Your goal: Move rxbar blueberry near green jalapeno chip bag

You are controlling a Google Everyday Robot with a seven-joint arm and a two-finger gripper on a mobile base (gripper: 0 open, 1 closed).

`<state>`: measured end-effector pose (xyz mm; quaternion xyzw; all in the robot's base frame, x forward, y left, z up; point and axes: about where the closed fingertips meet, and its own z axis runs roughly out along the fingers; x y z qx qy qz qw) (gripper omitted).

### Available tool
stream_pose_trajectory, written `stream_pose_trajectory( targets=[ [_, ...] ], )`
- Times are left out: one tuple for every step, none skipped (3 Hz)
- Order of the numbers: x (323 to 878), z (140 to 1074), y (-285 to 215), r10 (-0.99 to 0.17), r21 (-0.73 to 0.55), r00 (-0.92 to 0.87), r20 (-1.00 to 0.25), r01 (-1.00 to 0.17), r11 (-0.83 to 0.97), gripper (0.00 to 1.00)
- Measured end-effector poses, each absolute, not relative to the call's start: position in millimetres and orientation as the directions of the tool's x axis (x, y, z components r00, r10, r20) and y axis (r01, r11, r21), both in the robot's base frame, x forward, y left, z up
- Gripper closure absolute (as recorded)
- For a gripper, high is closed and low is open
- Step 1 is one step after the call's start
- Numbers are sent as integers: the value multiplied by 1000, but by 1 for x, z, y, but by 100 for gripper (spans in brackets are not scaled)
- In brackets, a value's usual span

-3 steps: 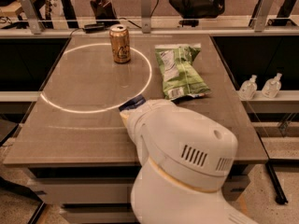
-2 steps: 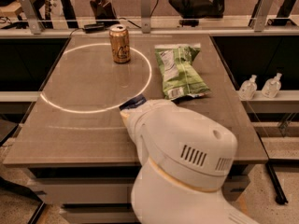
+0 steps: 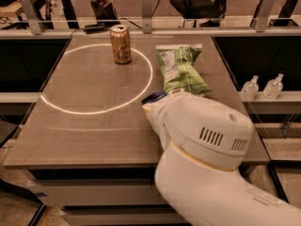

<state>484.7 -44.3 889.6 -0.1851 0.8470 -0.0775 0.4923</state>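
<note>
Gold can stands far-left on the table. At mid-table we note a dark-blue corner of the rxbar blueberry peeking from under the white arm. The gripper sits there, mostly hidden, and it grips the bar. Just right and farther lies the green jalapeno chip bag.

A can is being borne on the worktop at its far side, left of middle. The bag is being borne to the right of the can, well apart from it, laid lengthwise from far to near. The bar is being partly covered by the arm, just before the bag's near left corner. The hand is being held at the arm's far end, right by the bar. Two bottles are being kept off the worktop, to its right.
</note>
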Motion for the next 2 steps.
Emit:
stream_pose_trajectory(
  targets=[
    [506,896,-73,-426,-374,-432,-795,-204,905,100],
    [507,897,-73,-437,-386,-425,-793,-205,899,83]
  ],
)
